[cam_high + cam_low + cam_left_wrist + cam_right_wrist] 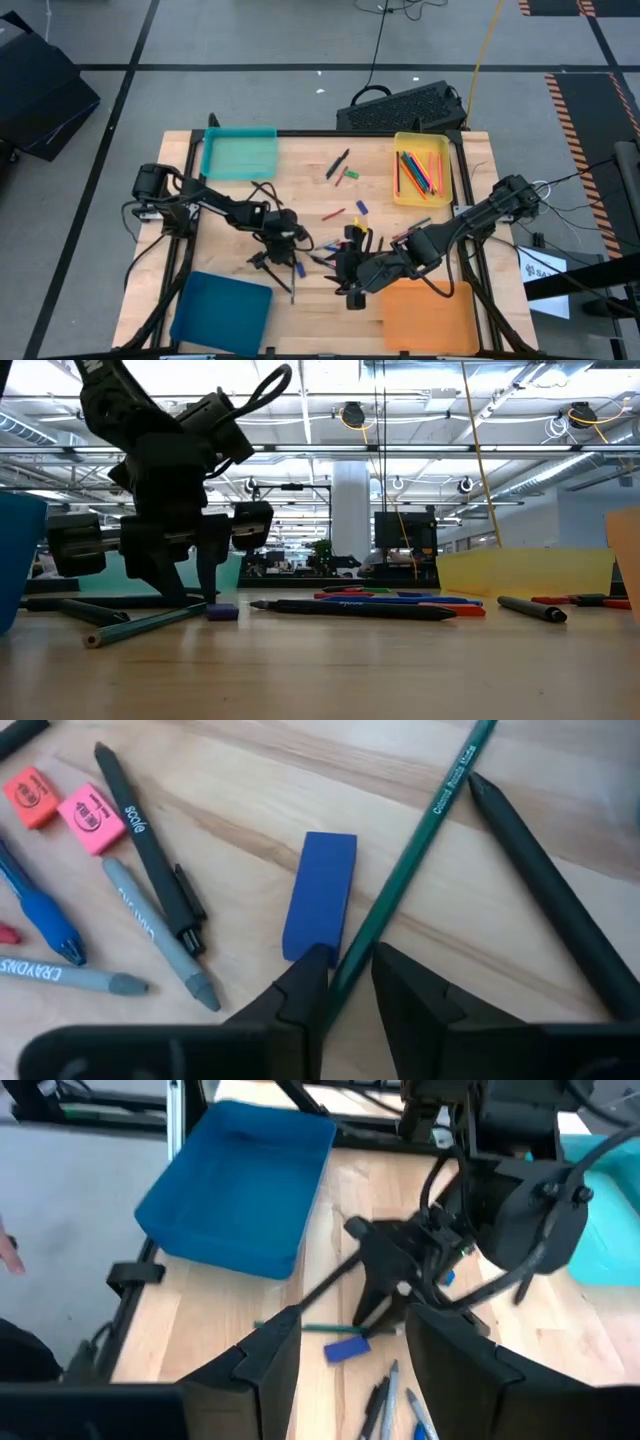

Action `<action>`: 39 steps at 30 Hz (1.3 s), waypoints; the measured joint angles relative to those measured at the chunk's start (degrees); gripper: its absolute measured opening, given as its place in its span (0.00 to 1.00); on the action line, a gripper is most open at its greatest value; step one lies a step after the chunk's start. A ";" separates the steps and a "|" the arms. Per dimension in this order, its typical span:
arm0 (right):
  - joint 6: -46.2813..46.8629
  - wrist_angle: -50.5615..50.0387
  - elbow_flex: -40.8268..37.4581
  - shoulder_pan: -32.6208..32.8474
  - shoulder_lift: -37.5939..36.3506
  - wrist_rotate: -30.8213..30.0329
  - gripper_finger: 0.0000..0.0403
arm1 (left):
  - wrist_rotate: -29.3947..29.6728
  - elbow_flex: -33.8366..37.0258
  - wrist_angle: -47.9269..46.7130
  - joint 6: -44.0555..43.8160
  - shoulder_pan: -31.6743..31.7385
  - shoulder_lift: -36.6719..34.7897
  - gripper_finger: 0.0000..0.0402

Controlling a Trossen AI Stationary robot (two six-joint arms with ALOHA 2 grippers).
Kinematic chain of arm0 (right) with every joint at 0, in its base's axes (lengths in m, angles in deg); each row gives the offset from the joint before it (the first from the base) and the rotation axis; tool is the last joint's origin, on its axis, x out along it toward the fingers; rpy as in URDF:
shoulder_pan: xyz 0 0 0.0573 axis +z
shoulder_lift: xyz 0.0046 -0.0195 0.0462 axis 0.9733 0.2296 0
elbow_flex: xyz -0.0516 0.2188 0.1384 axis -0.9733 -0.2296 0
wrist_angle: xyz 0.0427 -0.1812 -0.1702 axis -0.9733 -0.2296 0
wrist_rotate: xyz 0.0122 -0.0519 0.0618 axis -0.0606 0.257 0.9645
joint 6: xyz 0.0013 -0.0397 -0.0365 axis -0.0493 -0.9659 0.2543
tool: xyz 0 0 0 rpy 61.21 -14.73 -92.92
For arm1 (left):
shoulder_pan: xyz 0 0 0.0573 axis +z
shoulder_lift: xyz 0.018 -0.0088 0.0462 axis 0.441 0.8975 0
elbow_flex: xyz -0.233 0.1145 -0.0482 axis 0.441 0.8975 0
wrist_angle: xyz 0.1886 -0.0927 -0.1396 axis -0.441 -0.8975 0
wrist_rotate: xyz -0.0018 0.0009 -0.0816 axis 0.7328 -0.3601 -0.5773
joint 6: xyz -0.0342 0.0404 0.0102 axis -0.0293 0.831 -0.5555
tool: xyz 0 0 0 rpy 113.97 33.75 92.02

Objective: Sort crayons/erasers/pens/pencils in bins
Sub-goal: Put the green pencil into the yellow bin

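My left gripper point(345, 975) stands low over the table's middle, part open around a green pencil point(420, 840) that lies on the wood. A blue eraser point(320, 895) lies beside it, also seen as the blue eraser point(222, 613) in the low view. A dark pen point(550, 890) lies on the pencil's other side. My right gripper point(350, 285) hovers open just to the right, with nothing between its fingers point(270, 1355). Loose pens, crayons and erasers point(345, 240) lie around them. The teal bin point(240, 155) and the yellow bin point(422, 190) stand at the far edge, the dark blue bin point(222, 310) and the orange bin point(428, 315) at the near edge. My left gripper has the green pencil's shaft point(350, 965) between its two fingertips, which come from above and lie across it. The pencil rests on the table along its length point(150, 625). How far back it reaches between the fingers does not show.
A black pen point(150, 850), grey crayons point(160, 935), a blue pen point(40, 915) and red and pink erasers point(60, 805) lie close by. The yellow bin holds several pencils point(418, 172). A black case with a handle lies on the floor beyond the table.
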 joint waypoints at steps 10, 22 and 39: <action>-2.54 1.15 0.00 0.00 0.00 -0.09 0.43 | 1.01 0.86 -1.62 -8.46 -0.22 -0.05 0.22; -2.64 0.74 0.00 -0.02 0.00 -0.11 0.43 | 6.51 -2.90 -19.12 -10.01 -0.18 -6.78 0.22; -2.59 -0.18 0.00 -0.15 0.00 0.01 0.43 | -4.34 -1.76 -2.54 -12.33 -0.17 1.55 0.22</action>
